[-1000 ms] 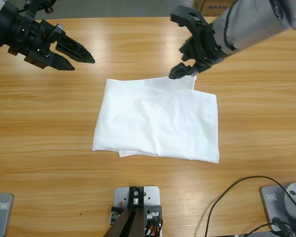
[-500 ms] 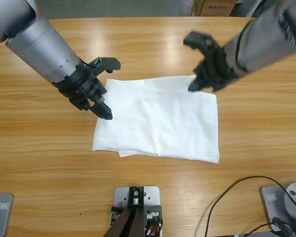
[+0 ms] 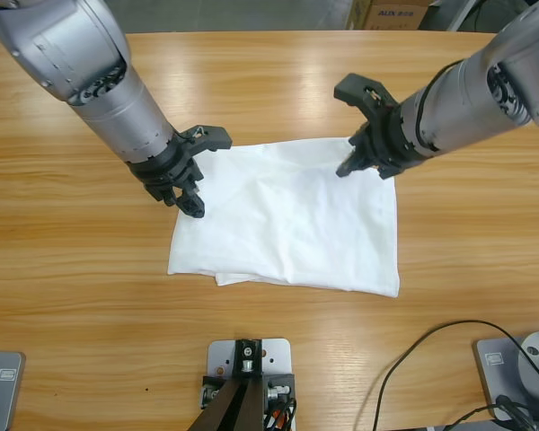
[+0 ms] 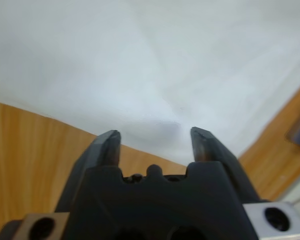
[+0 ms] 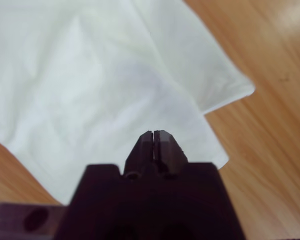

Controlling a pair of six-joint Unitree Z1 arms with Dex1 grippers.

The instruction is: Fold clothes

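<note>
**T-shirt folded once; left arm now at its left edge, right one above its upper right corner**

T-shirt (image 3: 287, 220) lies as a rough white rectangle flat on the worktop (image 3: 269, 81), between your two arms. A second ago the left gripper (image 3: 194, 171) hung well clear over bare wood; it has since swung in and come down, and now hangs over the middle of the cloth's left edge. In the left wrist view its fingers (image 4: 109, 145) are spread apart with the shirt's edge just ahead of them and nothing between them. The right gripper (image 3: 352, 160) has come down from the far edge but still hovers above the upper right corner; in the right wrist view its fingers (image 5: 160, 142) are pressed together over the cloth, and no fabric is pinched.

Judging by this, you are set up for the next fold: the left arm is at the left edge, the right one above a corner. The left one has yet to close, and the right one holds nothing.
</note>
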